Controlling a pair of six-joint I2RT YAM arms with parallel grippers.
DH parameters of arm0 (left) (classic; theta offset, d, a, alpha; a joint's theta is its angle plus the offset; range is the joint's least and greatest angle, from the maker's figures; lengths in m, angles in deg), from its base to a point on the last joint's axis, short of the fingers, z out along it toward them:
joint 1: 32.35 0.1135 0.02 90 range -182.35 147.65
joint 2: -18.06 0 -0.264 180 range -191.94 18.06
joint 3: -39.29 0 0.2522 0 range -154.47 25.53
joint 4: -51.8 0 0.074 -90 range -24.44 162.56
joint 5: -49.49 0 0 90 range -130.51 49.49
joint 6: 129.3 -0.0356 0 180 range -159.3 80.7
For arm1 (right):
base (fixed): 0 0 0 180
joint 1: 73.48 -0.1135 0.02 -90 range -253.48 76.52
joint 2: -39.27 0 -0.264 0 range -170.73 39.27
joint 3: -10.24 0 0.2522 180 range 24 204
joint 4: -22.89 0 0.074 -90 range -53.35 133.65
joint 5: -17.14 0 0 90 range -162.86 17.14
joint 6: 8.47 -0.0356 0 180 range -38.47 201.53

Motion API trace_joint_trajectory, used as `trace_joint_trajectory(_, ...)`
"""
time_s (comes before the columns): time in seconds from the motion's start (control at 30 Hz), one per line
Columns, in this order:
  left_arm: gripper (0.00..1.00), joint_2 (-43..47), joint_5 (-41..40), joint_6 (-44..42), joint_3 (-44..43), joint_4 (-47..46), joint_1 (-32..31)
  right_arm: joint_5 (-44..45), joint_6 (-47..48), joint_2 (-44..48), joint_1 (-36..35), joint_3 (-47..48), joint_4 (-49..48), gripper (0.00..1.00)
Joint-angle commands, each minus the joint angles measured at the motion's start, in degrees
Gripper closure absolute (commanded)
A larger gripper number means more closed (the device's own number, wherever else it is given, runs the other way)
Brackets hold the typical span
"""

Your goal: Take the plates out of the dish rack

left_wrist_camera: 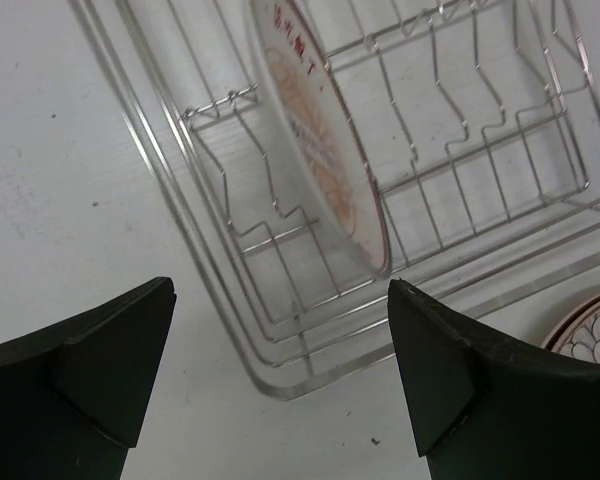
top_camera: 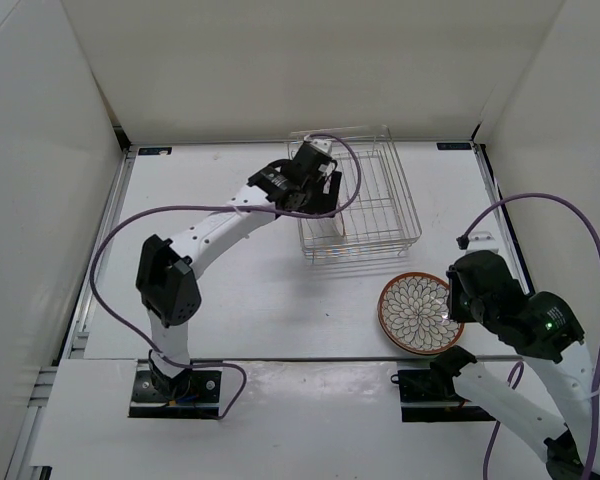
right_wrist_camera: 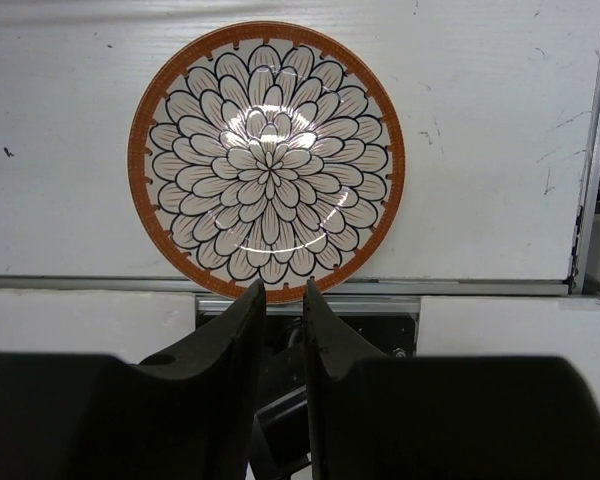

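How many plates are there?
At least 3: a brown-rimmed petal-patterned ceramic plate stacked on another on the white table; a white-backed plate standing in the silver wire rack. No others seen.

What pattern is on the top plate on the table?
The plate has dark-outlined petals on white, orange-brown rim; best in right wrist view.

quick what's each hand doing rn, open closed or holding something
left hand: open, empty, at the dish rack.
right hand: part open, empty, near the petal plate.
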Motion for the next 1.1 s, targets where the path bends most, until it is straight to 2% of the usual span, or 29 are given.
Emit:
trace_joint_trajectory(0.0,0.02,-3.24,-4.19,-0.52,-8.95,1.97,-1.45,0.71,-0.18,0.87,-0.13,-0.21,2.57,0.75)
trace_joint_trajectory(0.07,0.02,-5.27,-4.28,-0.16,-10.74,2.86,-1.36,0.89,-0.18,1.4,-0.13,-0.56,2.57,0.75)
trace_joint_trajectory(0.2,0.04,-5.54,-3.94,0.1,-8.2,0.32,-1.45,0.97,-0.18,2.36,-0.13,-0.56,2.4,0.75)
trace_joint_trajectory(0.3,0.14,-6.33,-3.93,-0.34,-6.97,-0.13,-1.19,0.63,0.17,2.54,0.04,-0.65,2.4,0.75)
trace_joint_trajectory(0.33,0.25,-6.6,-3.93,-0.34,-7.14,0.39,-1.27,0.62,0.18,2.72,-0.04,-0.73,2.22,0.75)
trace_joint_trajectory(0.5,0.36,-7.39,-2.27,-0.16,-5.21,0.92,0.31,0.27,0.35,3.33,0.04,-0.73,1.96,0.75)
trace_joint_trajectory(0.53,0.41,-7.39,-2.26,-0.25,-4.95,1.27,0.57,0.1,0.35,3.42,-0.13,-0.82,1.87,0.75)
trace_joint_trajectory(0.67,0.52,-8.09,-1.74,-0.51,-5.82,2.68,2.06,0.1,0.44,4.03,-0.04,-0.91,1.78,0.75)
trace_joint_trajectory(0.87,0.52,-7.74,-1.38,-1.65,-6.09,3.12,4.0,-0.08,0.62,4.39,-0.13,-0.91,1.61,0.75)
trace_joint_trajectory(0.97,0.58,-7.92,-1.47,-2.01,-6.0,3.65,4.88,-0.08,0.61,4.39,-0.13,-1.08,1.61,0.75)
trace_joint_trajectory(1.07,0.58,-7.83,-0.77,-1.66,-5.74,4.18,5.76,-0.25,0.7,4.3,-0.04,-1.08,1.61,0.75)
